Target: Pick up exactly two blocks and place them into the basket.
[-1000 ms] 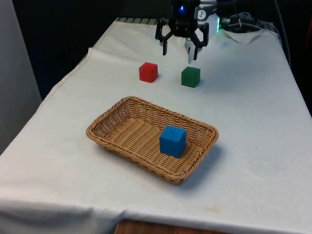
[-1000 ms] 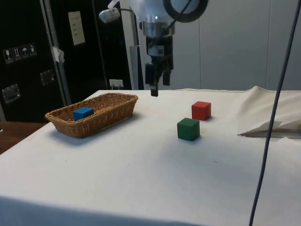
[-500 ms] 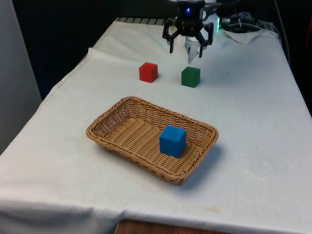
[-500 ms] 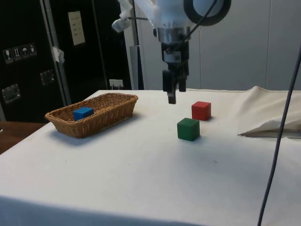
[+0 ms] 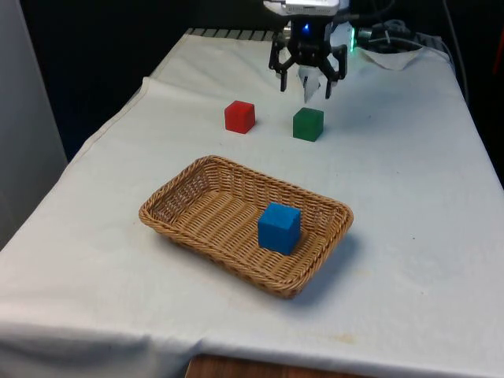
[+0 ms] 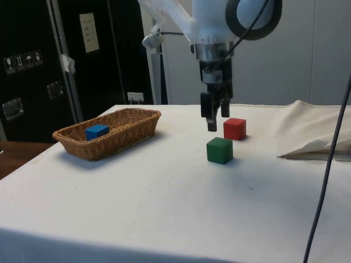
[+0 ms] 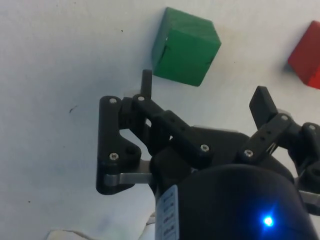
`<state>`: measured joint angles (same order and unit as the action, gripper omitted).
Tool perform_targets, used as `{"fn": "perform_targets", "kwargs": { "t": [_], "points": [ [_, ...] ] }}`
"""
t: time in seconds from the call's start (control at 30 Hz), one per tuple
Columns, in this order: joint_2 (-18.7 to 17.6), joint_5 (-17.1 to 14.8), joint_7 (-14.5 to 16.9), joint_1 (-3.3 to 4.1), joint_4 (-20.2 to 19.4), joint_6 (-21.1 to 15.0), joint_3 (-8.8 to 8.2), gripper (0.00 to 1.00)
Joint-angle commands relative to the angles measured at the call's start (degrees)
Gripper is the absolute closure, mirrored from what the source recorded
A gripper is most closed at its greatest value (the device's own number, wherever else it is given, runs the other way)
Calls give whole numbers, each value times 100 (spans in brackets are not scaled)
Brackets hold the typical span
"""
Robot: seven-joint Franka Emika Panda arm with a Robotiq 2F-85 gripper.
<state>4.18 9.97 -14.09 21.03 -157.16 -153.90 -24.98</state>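
Since the earlier frame the gripper [image 5: 307,85] has moved toward the front view's right and now hangs w/ fingers spread, holding nothing, above and just behind the green block [image 5: 308,124]. Blocks: 3 total. Red block [image 5: 239,116] sits at approx 9 o'clock of green, apart; 1 blue block [image 5: 279,227] lies inside the basket [image 5: 197,179], towards 3 o'clock. Gripper looks clear of green, though depth is hard to judge.

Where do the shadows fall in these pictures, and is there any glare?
Front view: the basket casts a soft shadow toward that view's right. Side view: the green block has only a faint shadow at its base. Wrist view: the white cloth looks evenly lit, with no glare.
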Motion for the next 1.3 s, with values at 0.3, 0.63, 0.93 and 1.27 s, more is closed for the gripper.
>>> {"fn": "perform_targets", "kwargs": {
  "t": [0.3, 0.63, 0.93, 1.27],
  "points": [
    [-103, -659, 189, 40, -241, -355, 29, 0],
    [-218, -1094, 464, 11, -286, -590, 97, 0],
    [-378, -1278, 510, 40, -344, -842, 246, 0],
    [-728, -1134, 407, 0, -286, -1197, 327, 0]
  ]
}}
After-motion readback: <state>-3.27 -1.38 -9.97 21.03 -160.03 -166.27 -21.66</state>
